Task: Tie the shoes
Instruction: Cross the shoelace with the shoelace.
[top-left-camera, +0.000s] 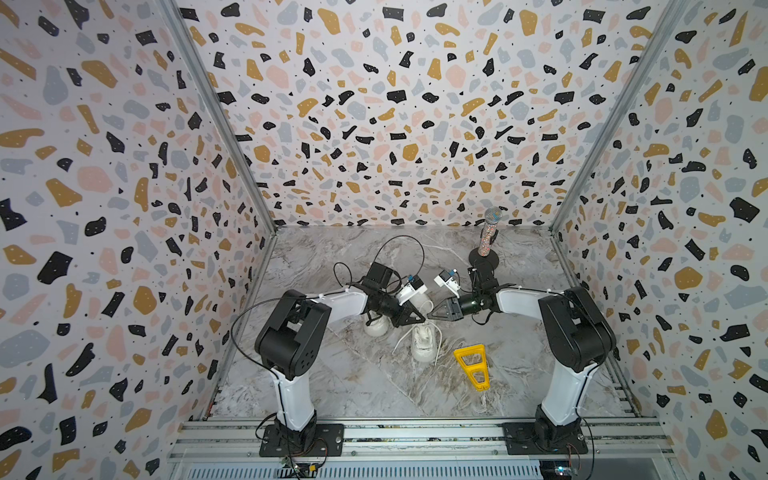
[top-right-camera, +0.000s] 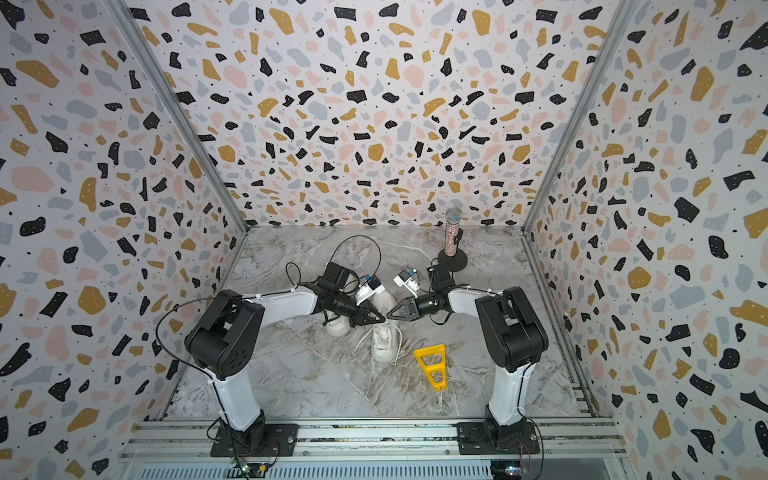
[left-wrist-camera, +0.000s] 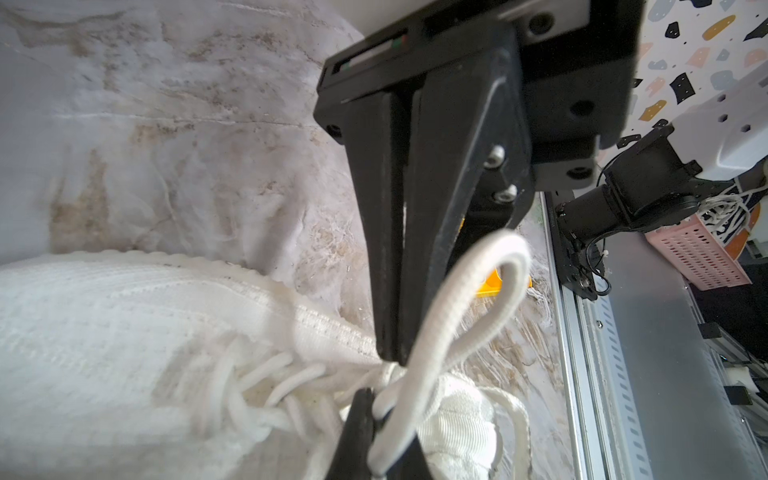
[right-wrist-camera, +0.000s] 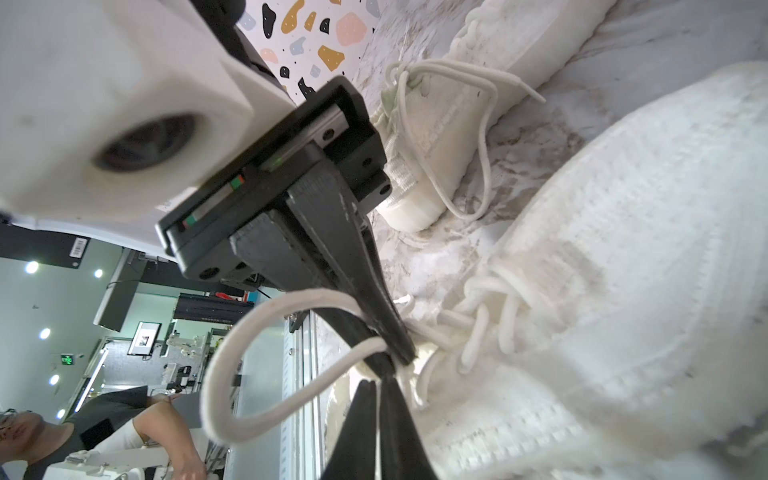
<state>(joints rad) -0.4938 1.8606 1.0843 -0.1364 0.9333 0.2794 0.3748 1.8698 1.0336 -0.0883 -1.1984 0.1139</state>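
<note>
Two white shoes lie on the marble floor. The near shoe (top-left-camera: 424, 345) (left-wrist-camera: 124, 332) lies under both grippers. The other shoe (top-left-camera: 376, 327) (right-wrist-camera: 449, 124) is partly hidden by the left arm, and its laces trail loose. Over the near shoe's lacing the two grippers meet tip to tip in both top views. My left gripper (top-left-camera: 423, 320) (left-wrist-camera: 374, 432) is shut on a white lace loop (left-wrist-camera: 490, 270) (right-wrist-camera: 224, 374) that arcs away from its fingers. My right gripper (top-left-camera: 430, 318) (right-wrist-camera: 380, 395) has its jaws pressed together at the base of that loop, pinching lace by the knot.
A yellow triangular frame (top-left-camera: 473, 365) lies in front and to the right of the near shoe. A speckled microphone on a black round stand (top-left-camera: 487, 239) rises at the back right. Patterned walls close three sides; a metal rail (top-left-camera: 415, 432) runs along the front.
</note>
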